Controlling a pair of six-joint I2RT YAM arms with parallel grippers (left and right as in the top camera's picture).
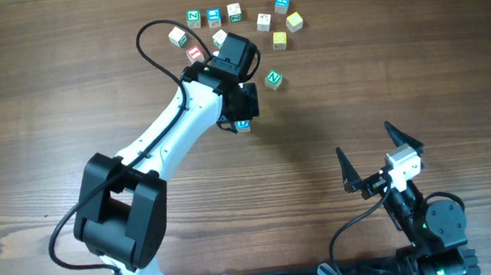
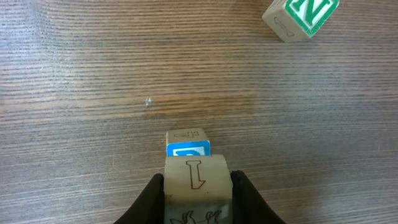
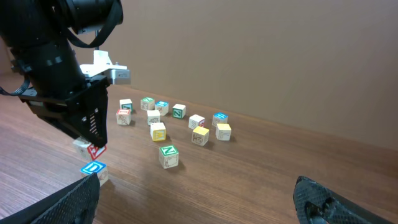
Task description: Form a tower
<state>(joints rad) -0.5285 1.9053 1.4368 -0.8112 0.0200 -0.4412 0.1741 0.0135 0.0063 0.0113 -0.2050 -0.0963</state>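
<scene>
The left fingers (image 2: pixel 247 198) pinched a pale letter cube (image 2: pixel 196 177) by two opposite sides. They held it just over the blue D cube (image 3: pixel 94 169), which stood alone on the worktop (image 1: pixel 59 74) near its middle. That one cube was all there was of the tower (image 1: pixel 242 125) so far. The right fingers (image 1: pixel 351 174) were spread wide, well apart from the work.

To place it well, the held cube probably needed squaring over the D cube, edges parallel. It could then be lowered straight until the faces met, and only then let go. Releasing early or off-centre would likely tip it or nudge the base.

The left wrist view showed the alignment: the blue cube peeked out beyond the held one, roughly in line sideways. The right wrist view alone showed height, with the held cube close above the D cube and slightly to one side. Whether they touched could not be told. The overhead hid the held cube under the wrist but gave the layout. Loose cubes (image 1: pixel 234 12) clustered beyond the arm, and a green N cube (image 1: pixel 274 80) lay nearer.
</scene>
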